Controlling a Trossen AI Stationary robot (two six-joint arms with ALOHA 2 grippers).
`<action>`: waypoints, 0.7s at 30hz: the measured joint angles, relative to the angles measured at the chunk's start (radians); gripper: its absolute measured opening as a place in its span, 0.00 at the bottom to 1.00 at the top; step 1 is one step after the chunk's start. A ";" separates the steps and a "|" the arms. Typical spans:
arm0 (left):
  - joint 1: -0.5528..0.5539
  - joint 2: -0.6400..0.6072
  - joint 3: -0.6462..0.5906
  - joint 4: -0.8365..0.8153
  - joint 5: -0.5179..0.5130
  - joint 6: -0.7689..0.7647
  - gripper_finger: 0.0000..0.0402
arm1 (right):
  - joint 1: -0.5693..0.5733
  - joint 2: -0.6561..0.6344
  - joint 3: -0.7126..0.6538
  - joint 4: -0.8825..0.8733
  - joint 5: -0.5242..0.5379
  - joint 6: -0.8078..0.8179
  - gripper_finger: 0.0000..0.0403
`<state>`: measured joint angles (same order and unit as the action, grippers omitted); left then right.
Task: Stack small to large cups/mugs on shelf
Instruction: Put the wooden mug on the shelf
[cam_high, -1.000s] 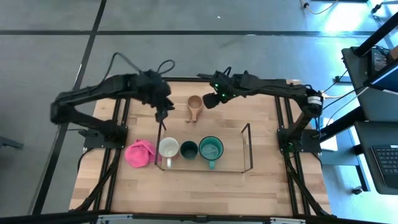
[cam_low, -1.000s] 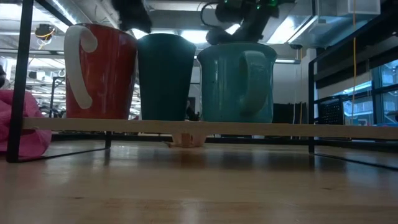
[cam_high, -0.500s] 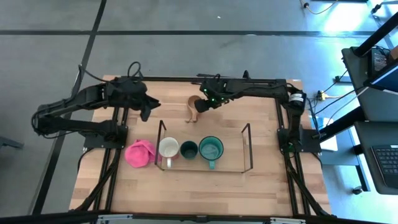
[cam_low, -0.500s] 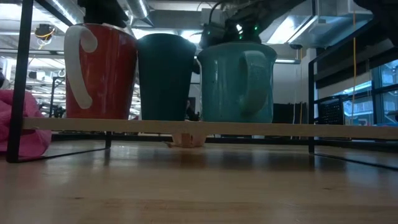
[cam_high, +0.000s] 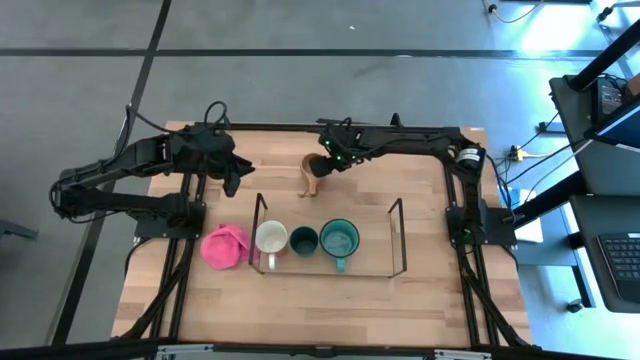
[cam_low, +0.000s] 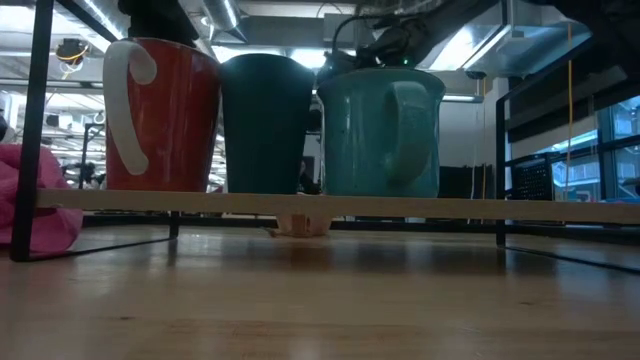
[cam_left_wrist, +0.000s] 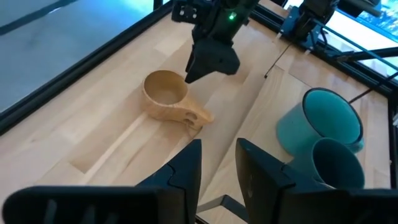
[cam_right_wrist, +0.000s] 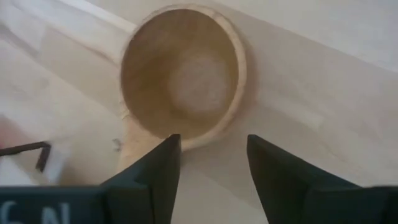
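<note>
A tan wooden cup (cam_high: 312, 172) lies on the table beyond the shelf, its long handle (cam_left_wrist: 198, 116) pointing toward it. My right gripper (cam_right_wrist: 208, 163) is open just above the cup, a finger on either side of the rim beside the handle; no touch shows. My left gripper (cam_left_wrist: 217, 169) is open and empty, held back at the far left (cam_high: 235, 180). On the wire shelf (cam_high: 397, 238) stand a white-rimmed mug (cam_high: 270, 238), a dark green cup (cam_high: 303, 240) and a teal mug (cam_high: 339, 238), in a row on their bases.
A pink lumpy item (cam_high: 225, 246) lies just left of the shelf. The black metal frame (cam_high: 452, 200) edges the table. Bare shelf lies to the right of the teal mug (cam_low: 385, 130), and bare wood in front of the shelf.
My left gripper has drawn back from above the shelf's left end toward the table's far left, then kept still. My right gripper has sunk toward the wooden cup and shifted a little left over it. The cups have not moved.
</note>
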<state>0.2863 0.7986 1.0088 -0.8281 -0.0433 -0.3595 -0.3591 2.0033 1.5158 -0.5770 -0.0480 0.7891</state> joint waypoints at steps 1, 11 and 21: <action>0.000 0.000 0.000 -0.002 0.000 0.001 0.23 | -0.002 0.008 0.000 0.009 -0.002 -0.001 0.46; 0.001 0.000 0.000 -0.002 0.000 0.003 0.23 | -0.012 0.042 0.000 0.043 0.001 -0.008 0.45; 0.001 0.001 0.000 -0.002 0.000 0.003 0.23 | -0.047 0.079 0.001 0.029 0.010 -0.033 0.42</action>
<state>0.2878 0.7993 1.0088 -0.8303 -0.0437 -0.3569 -0.4063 2.0818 1.5166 -0.5484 -0.0383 0.7560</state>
